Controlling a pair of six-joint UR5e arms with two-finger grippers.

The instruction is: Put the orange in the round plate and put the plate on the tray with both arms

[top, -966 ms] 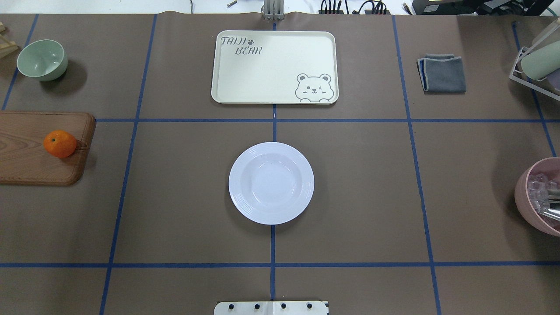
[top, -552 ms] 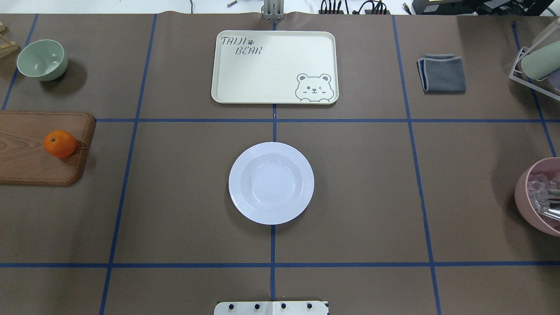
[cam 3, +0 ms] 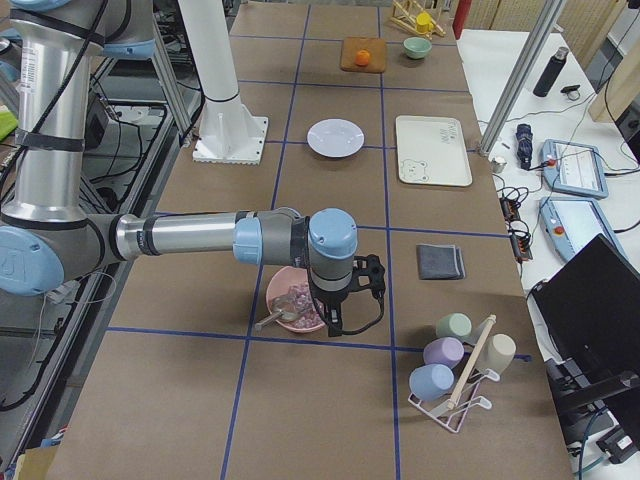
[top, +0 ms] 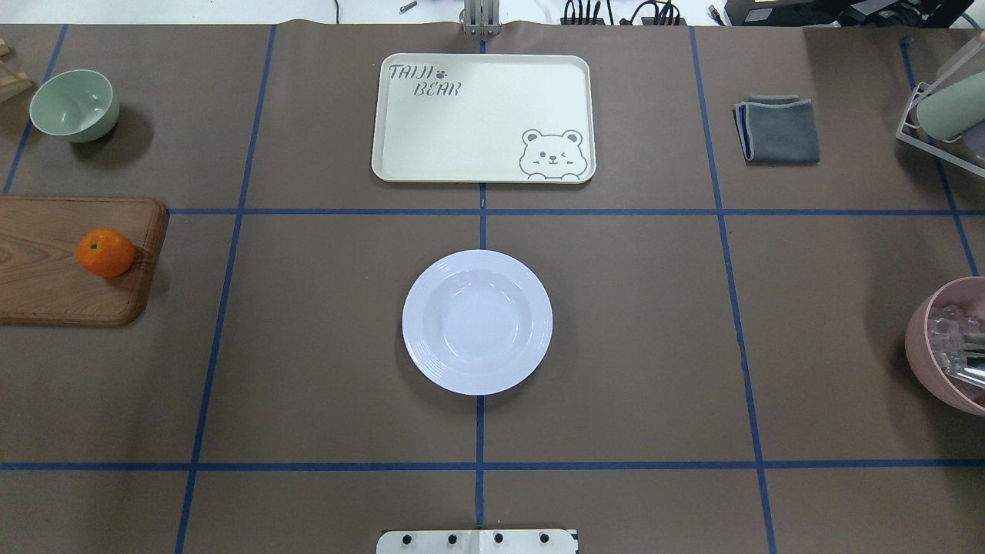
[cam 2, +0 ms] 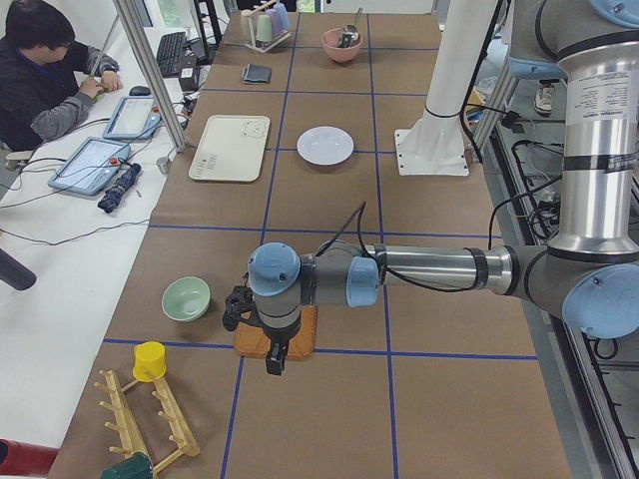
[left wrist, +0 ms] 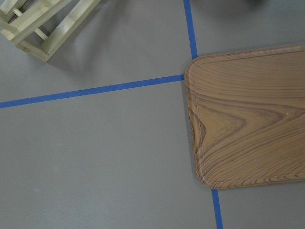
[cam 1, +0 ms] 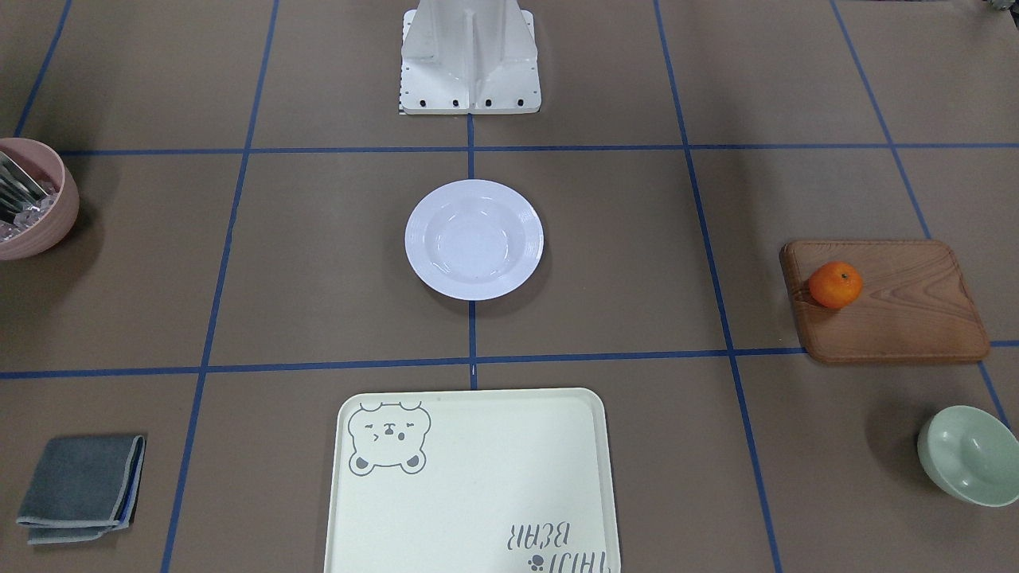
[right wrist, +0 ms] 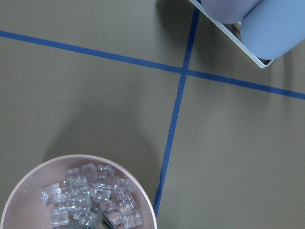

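Still nothing has moved: the orange (top: 105, 252) sits on the wooden board (top: 54, 296), the round plate (top: 477, 322) is empty, so the task is unstarted; whether either arm's jaws are spread, I cannot tell.

A brown table (top: 323, 338) crossed by blue lines (top: 346, 211) is shown with a bright orange (top: 105, 252), a white ribbed plate (top: 477, 322), a cream tray (top: 477, 115) printed with a grey bear, and a wood-grained board (top: 46, 292).

The tray (top: 477, 131) bears grey lettering, "TAIJI BEAR", in its upper-left corner in the overhead view. In the front-facing view the same words stand upside down at its lower right.
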